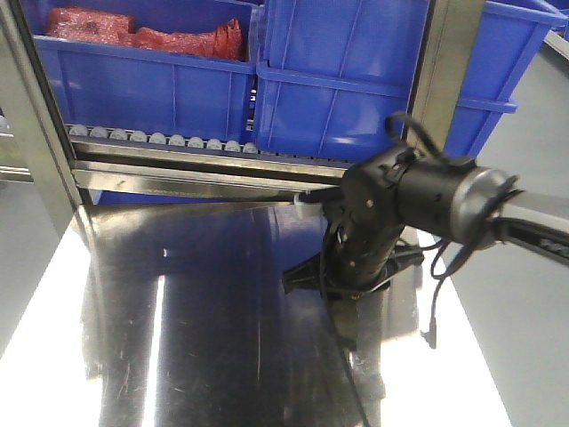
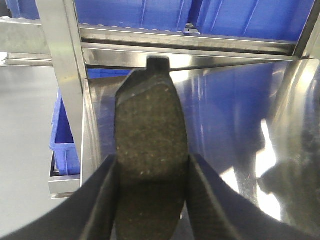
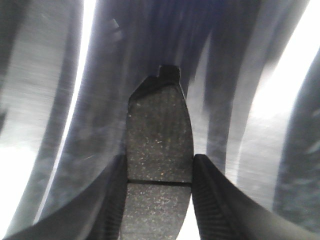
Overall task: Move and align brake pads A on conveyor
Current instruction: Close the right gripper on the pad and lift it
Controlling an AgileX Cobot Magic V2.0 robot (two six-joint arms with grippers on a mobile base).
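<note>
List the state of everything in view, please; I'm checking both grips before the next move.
left gripper: shut on the left brake pad.
left brake pad: clamped by its long edges, tab end pointing away.
right gripper: shut on the right brake pad.
right brake pad: clamped by its long edges, over the steel table.
left blue bin: holds red-wrapped items.
right blue bin: contents hidden.

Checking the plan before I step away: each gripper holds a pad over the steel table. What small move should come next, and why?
Probably carry both toward the conveyor without opening. The left gripper clamps a brake pad, the right gripper a second brake pad, both above the shiny steel table; no belt shows in any view.
</note>
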